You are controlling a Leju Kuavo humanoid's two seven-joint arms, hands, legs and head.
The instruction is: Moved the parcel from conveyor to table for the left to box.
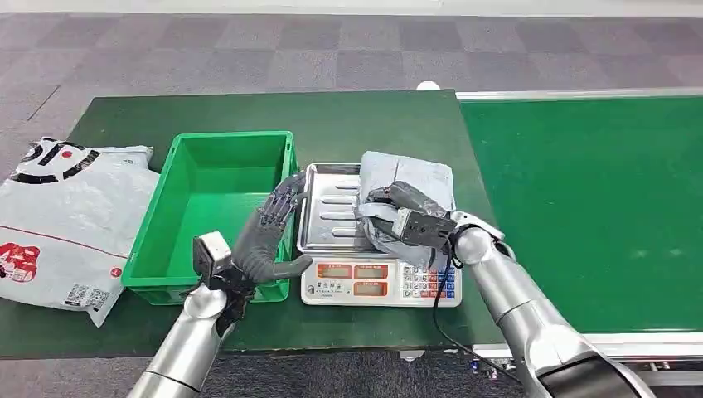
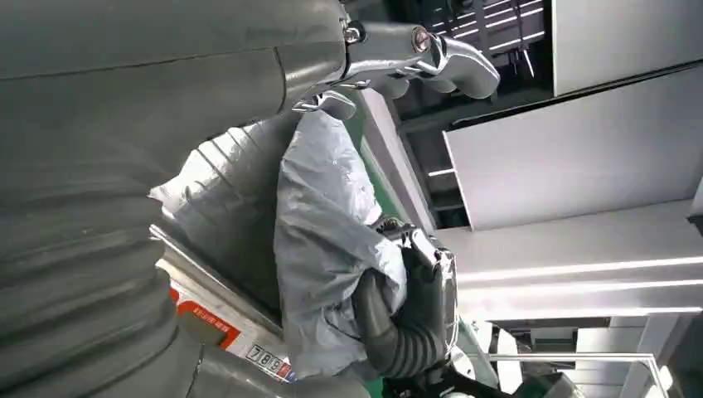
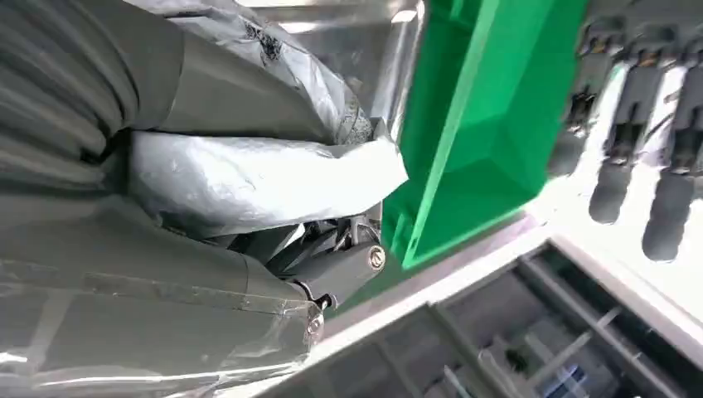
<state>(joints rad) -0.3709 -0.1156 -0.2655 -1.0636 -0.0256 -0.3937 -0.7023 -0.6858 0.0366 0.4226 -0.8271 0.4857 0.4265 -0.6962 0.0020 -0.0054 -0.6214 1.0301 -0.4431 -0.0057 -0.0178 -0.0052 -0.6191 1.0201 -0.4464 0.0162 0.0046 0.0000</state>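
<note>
grey parcel (image 1: 410, 178) sits on the scale tray (image 1: 327, 207), our right hand (image 1: 398, 220) clamped on it; our left hand (image 1: 278, 220), fingers apart, waits just beside, nearer the green crate (image 1: 157, 249).

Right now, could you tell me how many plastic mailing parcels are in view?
2: a grey plastic parcel on the scale's steel tray, gripped by the right hand; a white printed parcel left of the green crate.

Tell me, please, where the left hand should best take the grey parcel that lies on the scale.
Probably the grey parcel's edge facing the green box, approached from that side. The right hand grips the near end, while the left hand is open over the green box's edge beside the scale's tray.
</note>
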